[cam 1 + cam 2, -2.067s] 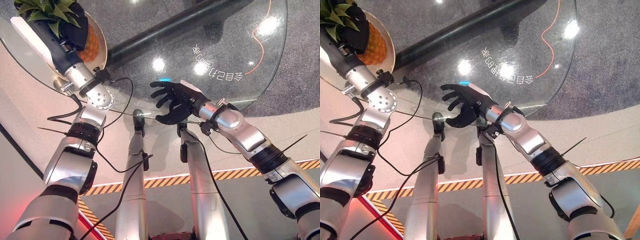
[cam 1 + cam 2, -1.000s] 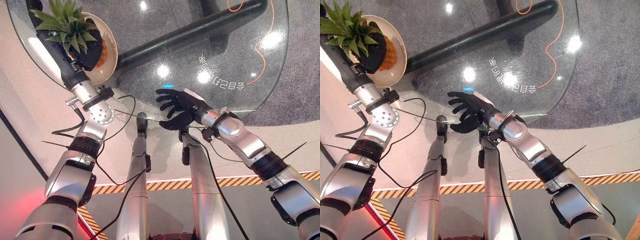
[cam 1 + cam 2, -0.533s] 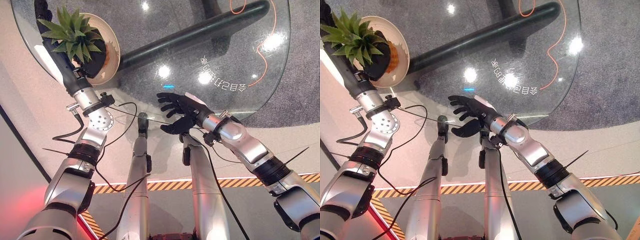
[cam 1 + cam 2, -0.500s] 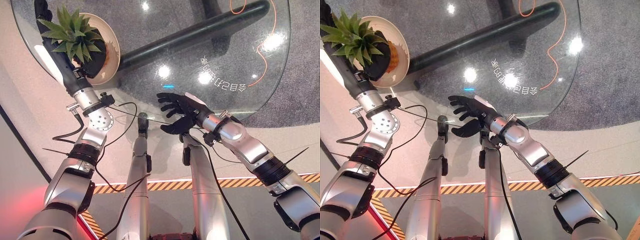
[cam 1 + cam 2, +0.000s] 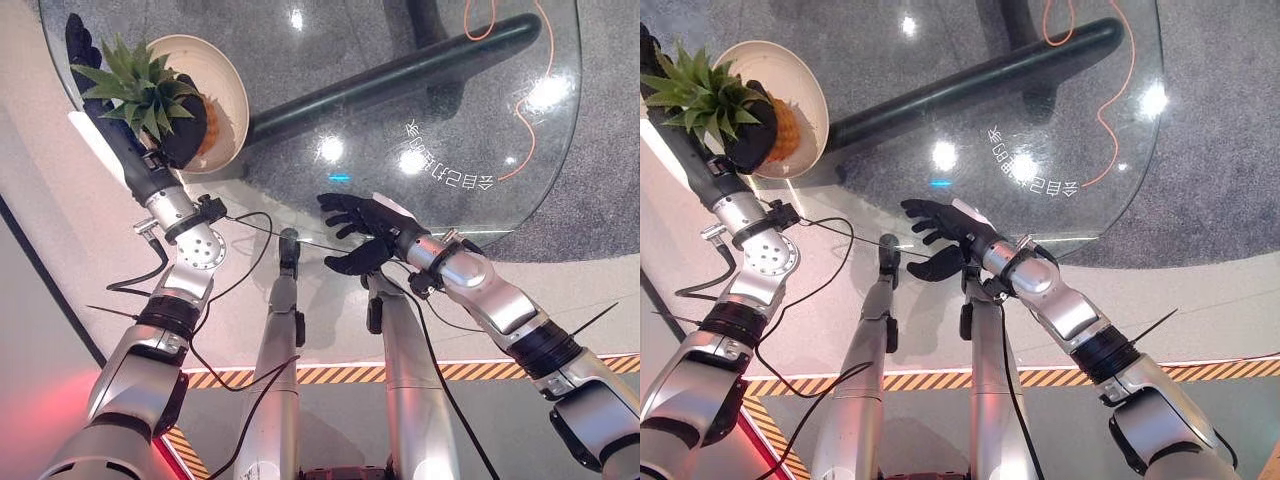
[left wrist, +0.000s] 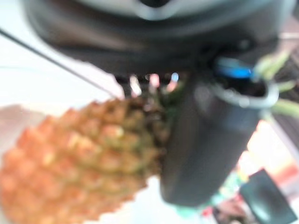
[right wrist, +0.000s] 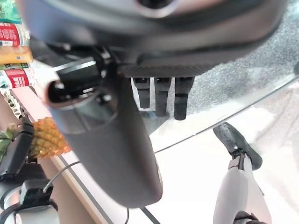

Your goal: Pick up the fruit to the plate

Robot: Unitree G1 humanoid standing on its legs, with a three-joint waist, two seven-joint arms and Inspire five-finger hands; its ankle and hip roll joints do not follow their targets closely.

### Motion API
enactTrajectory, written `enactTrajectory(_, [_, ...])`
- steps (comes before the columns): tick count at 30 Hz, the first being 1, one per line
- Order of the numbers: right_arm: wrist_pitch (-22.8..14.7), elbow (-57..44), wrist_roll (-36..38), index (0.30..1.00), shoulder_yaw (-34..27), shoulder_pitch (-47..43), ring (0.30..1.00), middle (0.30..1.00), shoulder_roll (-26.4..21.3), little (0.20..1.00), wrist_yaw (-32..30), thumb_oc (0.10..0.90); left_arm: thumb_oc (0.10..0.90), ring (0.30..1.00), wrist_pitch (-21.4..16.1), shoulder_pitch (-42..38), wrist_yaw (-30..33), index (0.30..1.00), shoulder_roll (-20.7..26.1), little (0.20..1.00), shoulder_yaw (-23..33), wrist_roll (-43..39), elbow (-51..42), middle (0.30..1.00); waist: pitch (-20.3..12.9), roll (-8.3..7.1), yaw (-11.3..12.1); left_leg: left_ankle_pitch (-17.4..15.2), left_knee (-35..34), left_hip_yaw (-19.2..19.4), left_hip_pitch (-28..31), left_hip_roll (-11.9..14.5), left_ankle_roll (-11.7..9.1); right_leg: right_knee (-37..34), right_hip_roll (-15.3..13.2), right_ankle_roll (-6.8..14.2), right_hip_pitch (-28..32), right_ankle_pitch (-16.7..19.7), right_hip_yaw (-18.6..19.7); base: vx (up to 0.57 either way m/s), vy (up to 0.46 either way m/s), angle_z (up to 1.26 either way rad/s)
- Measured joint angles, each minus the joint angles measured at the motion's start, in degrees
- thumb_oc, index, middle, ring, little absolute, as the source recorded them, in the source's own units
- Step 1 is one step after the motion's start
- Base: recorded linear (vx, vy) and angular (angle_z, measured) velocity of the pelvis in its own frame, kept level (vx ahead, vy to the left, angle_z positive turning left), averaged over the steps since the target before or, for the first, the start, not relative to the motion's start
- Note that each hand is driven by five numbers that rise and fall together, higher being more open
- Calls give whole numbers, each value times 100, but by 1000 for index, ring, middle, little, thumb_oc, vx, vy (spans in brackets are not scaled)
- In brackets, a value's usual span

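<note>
Where the glass tabletop (image 5: 450, 110) ends at its near edge, the right hand (image 5: 362, 232) hovers with fingers spread and relaxed, holding nothing; its own wrist view shows the fingers (image 7: 161, 95) straight over the glass. Through the clear top show a dark bar (image 5: 400, 75) of the base and an orange cord (image 5: 528, 130) on the grey floor, with ceiling lights glinting on the surface.

Farther off, at the far left of the tabletop, sits a cream plate (image 5: 232, 85), a shallow round dish. Inside it stands the pineapple (image 5: 780, 130), its orange, scaly body resting in the plate and its spiky green crown (image 5: 140, 85) pointing toward the far left. The left hand (image 5: 180, 125) is open beside the fruit just below the crown, so most of the body is covered in the head views. In the left wrist view the pineapple's knobbly orange skin (image 6: 79, 163) is blurred, with the thumb (image 6: 205, 140) at its side. The plate's left part is hidden by the leaves and arm.
</note>
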Motion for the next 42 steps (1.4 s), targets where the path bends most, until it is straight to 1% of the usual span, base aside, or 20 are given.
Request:
enactTrajectory(6, [12, 0, 0, 900, 1, 1, 900, 900, -9, 900, 0, 800, 800, 900, 283, 50, 363, 900, 6, 900, 6, 449, -12, 900, 0, 0, 7, 5, 0, 0, 12, -3, 5, 0, -5, -4, 14, 3, -1, 0, 0, 0])
enactTrajectory(11, [21, -2, 1, 900, 2, 9, 900, 900, -12, 900, 1, 800, 800, 900, 694, 59, 582, 900, 83, 900, 9, 1001, -43, 900, 1, 1, 12, 4, -7, 1, 29, -4, 5, 1, -7, -10, 26, 6, -1, 0, 0, 0])
enactTrajectory(16, [57, -18, 2, 900, -8, 9, 900, 900, -13, 900, 0, 800, 800, 900, 972, 72, 640, 900, 175, 900, -5, 1416, -82, 900, 2, 4, 18, 4, -11, 1, 30, -4, 5, -2, -7, 2, 26, -2, -1, 0, 0, 0])
enactTrajectory(17, [80, -47, 1, 900, -10, 9, 900, 900, -18, 900, 0, 800, 800, 900, 1083, 74, 662, 900, 210, 900, -29, 1531, -113, 900, 3, 5, 17, 3, -14, 2, 30, -3, 3, -4, -6, 1, 25, -3, -1, 0, 0, 0])
enactTrajectory(26, [109, -162, 4, 900, -32, 78, 900, 900, -66, 900, 1, 800, 800, 900, 1517, 103, 727, 900, 294, 900, -119, 2281, -174, 900, 6, 10, 22, -14, -42, 6, 30, -5, -21, -7, -10, -8, 8, -28, 3, 0, 0, 0])
enactTrajectory(30, [103, -227, 2, 900, -47, 120, 900, 900, -82, 900, 2, 800, 800, 900, 1602, 145, 730, 900, 381, 900, -154, 2468, -254, 900, 7, 12, 20, -15, -68, 15, 29, -6, -21, -10, -9, -22, -8, -51, 14, 0, 0, 0])
enactTrajectory(42, [101, -240, 1, 900, -43, 128, 900, 900, -114, 900, 5, 800, 800, 900, 1625, 180, 739, 900, 492, 900, -154, 2592, -261, 900, 9, 15, 29, 5, -77, 28, 46, -11, 7, -6, -10, -48, -2, -34, 33, 0, 0, 0])
